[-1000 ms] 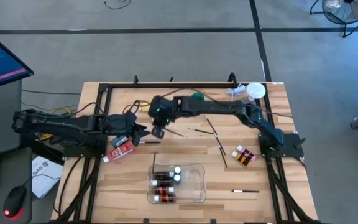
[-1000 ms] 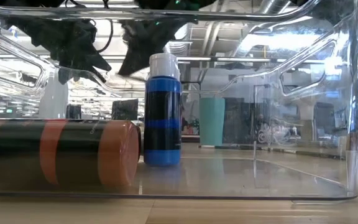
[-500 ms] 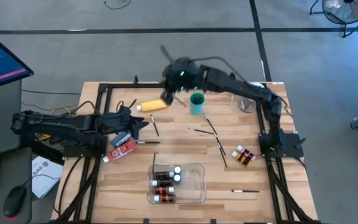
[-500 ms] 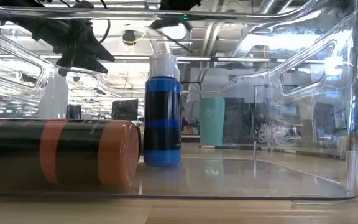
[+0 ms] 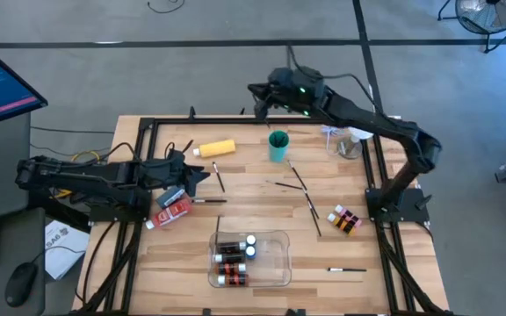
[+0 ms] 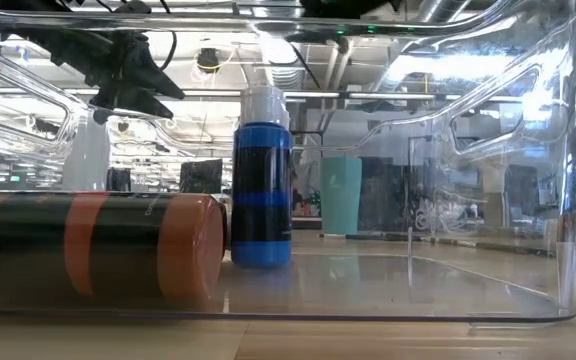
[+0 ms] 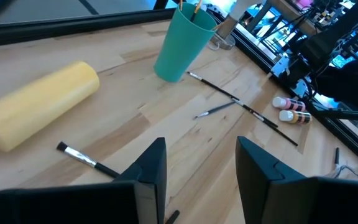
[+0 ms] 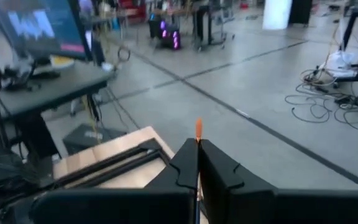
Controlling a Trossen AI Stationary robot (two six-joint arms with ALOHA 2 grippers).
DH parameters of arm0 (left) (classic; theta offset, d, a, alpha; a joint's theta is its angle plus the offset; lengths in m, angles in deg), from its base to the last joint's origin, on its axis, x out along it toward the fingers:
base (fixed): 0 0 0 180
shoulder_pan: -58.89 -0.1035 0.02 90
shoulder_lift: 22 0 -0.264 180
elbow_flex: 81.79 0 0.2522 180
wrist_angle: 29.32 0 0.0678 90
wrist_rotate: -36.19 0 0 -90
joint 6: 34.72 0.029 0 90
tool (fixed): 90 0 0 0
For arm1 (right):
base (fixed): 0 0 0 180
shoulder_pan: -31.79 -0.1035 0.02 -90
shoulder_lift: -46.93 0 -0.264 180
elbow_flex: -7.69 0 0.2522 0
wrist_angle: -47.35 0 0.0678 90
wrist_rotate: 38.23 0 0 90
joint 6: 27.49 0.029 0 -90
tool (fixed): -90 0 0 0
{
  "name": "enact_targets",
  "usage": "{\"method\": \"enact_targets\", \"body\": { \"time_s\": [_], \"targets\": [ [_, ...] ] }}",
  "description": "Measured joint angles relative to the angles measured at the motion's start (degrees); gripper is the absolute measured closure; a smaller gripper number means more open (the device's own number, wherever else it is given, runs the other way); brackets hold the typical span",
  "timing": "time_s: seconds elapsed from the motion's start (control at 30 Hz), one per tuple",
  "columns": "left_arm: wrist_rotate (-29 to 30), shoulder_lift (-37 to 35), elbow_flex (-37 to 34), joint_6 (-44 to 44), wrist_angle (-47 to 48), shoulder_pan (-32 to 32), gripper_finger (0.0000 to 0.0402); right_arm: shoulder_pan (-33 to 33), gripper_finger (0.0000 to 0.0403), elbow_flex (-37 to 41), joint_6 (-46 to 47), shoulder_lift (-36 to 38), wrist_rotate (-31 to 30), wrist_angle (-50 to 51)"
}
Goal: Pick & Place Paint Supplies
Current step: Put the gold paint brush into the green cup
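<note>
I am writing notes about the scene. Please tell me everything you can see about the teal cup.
The teal cup is a plain, smooth tumbler that looks like plastic, wider at the rim than at the base. It stands upright on the wooden table, near the far edge, to the right of the yellow bottle. In the left wrist view the cup holds several thin brushes leaning on its rim. Another brush lies near its base. No gripper touches it.
</note>
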Motion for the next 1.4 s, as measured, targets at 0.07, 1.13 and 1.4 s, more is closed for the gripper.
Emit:
{"method": "enact_targets", "body": {
  "time_s": [0.07,1.13,1.4],
  "targets": [
    [-0.02,0.00,0.00,-0.10,0.04,0.00,0.0302,0.91,0.0403,8.18,2.39,3.53,-0.02,-6.51],
    [-7.56,0.02,-0.04,-9.25,0.40,-1.07,0.0302,1.21,0.0403,53.21,6.87,1.55,-19.56,-66.12],
    [-7.56,0.02,-0.04,-8.94,0.52,-3.07,0.0302,-0.88,0.0401,52.95,6.86,0.32,-19.56,-67.48]
  ]
}}
